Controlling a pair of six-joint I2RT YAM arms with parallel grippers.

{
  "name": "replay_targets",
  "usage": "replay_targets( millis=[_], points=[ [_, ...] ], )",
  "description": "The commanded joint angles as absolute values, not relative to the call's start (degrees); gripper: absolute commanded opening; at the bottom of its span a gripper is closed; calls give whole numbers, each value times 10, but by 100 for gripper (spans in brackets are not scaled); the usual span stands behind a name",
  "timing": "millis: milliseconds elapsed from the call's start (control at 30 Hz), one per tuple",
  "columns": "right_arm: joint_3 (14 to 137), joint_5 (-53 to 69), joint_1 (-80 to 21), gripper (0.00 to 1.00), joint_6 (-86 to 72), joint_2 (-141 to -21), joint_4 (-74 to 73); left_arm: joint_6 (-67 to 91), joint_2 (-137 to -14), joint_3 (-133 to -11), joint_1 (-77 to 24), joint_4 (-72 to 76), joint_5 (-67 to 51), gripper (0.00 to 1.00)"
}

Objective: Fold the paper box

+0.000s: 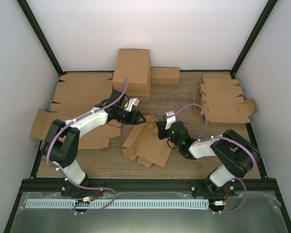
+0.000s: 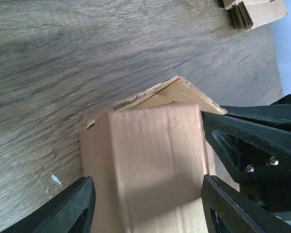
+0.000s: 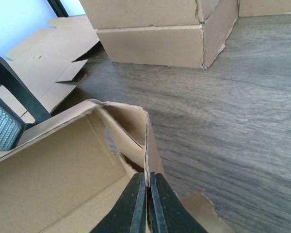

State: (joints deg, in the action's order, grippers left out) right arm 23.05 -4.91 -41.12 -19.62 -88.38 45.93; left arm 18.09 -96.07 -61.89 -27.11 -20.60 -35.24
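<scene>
The paper box point(image 1: 148, 141) lies half-formed on the middle of the table, its walls partly raised. My left gripper point(image 1: 136, 117) is at its far left end. In the left wrist view that gripper point(image 2: 148, 208) is open, with its fingers either side of a raised end panel of the paper box point(image 2: 155, 160). The right finger touches the panel's edge and the left one stands slightly off it. My right gripper point(image 1: 161, 128) is at the box's far right corner. In the right wrist view it point(image 3: 148, 194) is shut on the thin upright wall edge of the paper box point(image 3: 146, 145).
A large brown carton point(image 1: 132, 73) and a smaller box point(image 1: 165, 75) stand at the back. Wide flat cardboard sheets point(image 1: 82, 92) cover the left side. A stack of flat blanks point(image 1: 223, 97) lies at the back right. Black frame posts border the table.
</scene>
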Motion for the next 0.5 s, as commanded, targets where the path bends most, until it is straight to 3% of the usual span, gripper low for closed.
replay_targets(
  millis=[0, 467],
  points=[
    [220, -46, -418, 6, -223, -889, 465, 185, -973, -630, -280, -182, -380, 63],
    [199, 27, -433, 10, -242, -841, 461, 177, -987, -634, -307, -194, -365, 58]
  ],
)
